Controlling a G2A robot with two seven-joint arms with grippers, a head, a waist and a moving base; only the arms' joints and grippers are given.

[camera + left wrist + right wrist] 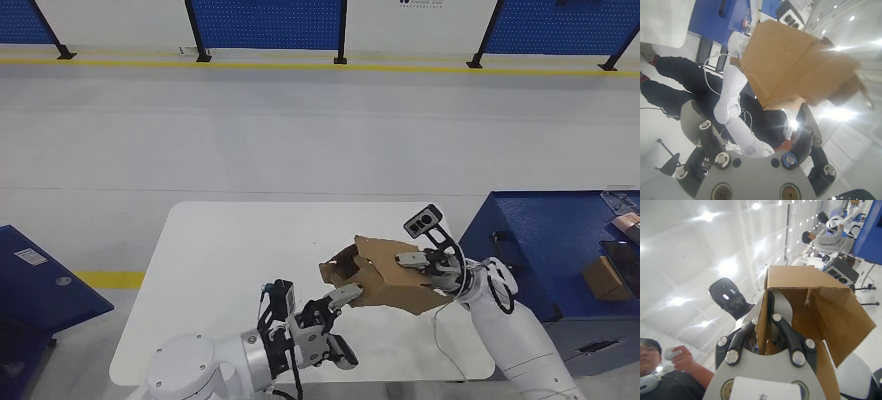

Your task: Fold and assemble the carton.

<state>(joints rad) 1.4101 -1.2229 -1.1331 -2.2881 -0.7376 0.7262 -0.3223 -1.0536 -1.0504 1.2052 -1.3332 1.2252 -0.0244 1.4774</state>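
Starting with the biggest thing, one white table (220,300) is sitting in front of the robot, and everything else is being placed against it. One brown cardboard carton (385,275) is hanging in the air above the table's near right part, lifted clear of the surface rather than resting on it. It is looking partly opened. Its walls are standing apart enough to show a hollow inside, which I am reading as a rough sleeve rather than a flat blank. The end flaps are hanging loose and splayed, and no end is looking closed or tucked. So the task is appearing to be somewhere in its middle, by my judgement, with squaring the body, folding the flaps in and locking them all remaining. Two grippers are hanging over the table. The right gripper (420,262), above the table's right side, is pinching one carton wall, one finger lying inside the box and the other outside it. The left gripper (335,300), above the table's near edge, is holding its jaws spread wide, with one fingertip lying just beside the carton's lower corner; whether it is touching I cannot tell. The loose flaps are overlapping too much for a sure count.
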